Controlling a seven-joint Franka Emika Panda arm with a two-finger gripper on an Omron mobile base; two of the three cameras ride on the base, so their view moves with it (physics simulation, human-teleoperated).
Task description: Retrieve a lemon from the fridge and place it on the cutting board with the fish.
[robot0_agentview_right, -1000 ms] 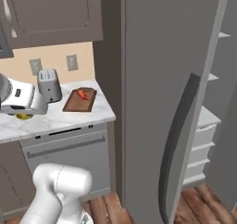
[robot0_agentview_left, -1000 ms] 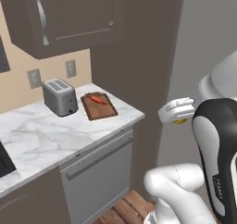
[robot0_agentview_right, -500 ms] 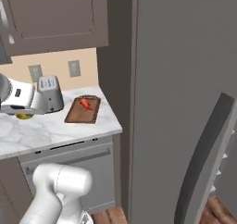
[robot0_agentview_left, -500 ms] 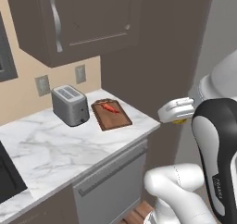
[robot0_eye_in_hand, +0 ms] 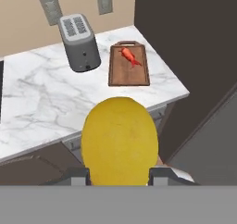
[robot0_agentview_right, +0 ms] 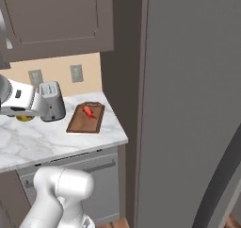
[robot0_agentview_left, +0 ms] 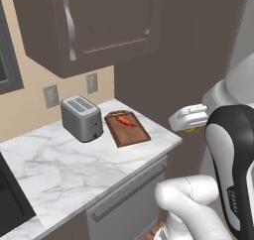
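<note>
Lemon [robot0_eye_in_hand: 120, 142] sits clamped in your gripper [robot0_eye_in_hand: 119, 174], short of the cutting board [robot0_eye_in_hand: 129, 66] carrying the fish [robot0_eye_in_hand: 130, 57].

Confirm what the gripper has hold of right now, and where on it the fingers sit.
The gripper holds the lemon, one finger on each of its opposite sides, near the end facing the hand camera.

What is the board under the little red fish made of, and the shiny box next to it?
The cutting board looks like brown wood, matte, with a darker rim. The toaster looks like brushed grey metal, with a soft sheen on its sides. Both are rendered, so that is a guess.
</note>
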